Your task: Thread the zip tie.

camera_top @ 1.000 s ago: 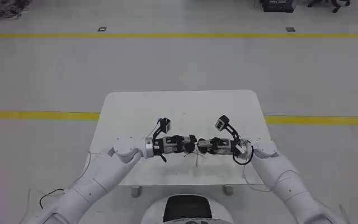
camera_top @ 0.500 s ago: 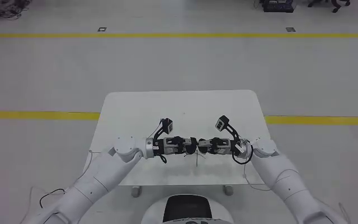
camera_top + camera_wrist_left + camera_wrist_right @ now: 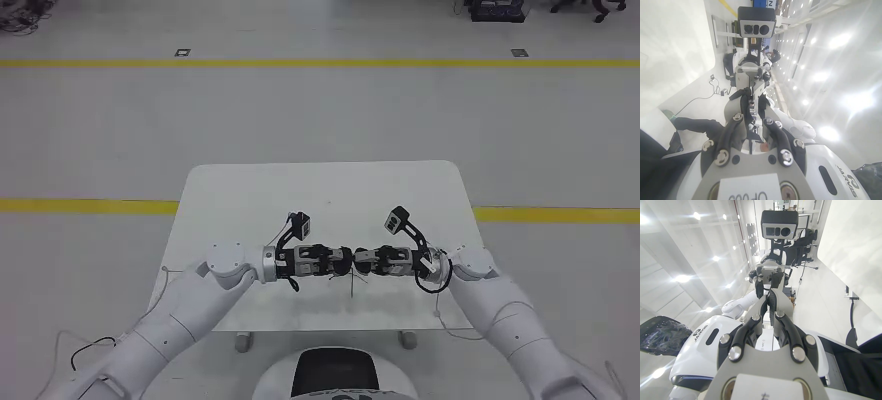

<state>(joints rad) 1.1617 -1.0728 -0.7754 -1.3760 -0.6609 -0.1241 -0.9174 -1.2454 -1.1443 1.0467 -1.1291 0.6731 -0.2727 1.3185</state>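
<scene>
Top view: zip tie (image 3: 352, 284) hangs as a thin dark strand over the table (image 3: 320, 190), close to its near edge. Left gripper (image 3: 343, 262) and right gripper (image 3: 361, 262) meet tip to tip there, only the right one narrowed to a pinch on the zip tie.

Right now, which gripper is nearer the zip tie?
Right. The right gripper appears to have its fingers closed on the zip tie, whose loose end hangs toward the table's front. The left gripper faces it tip to tip, just beside the tie.
</scene>
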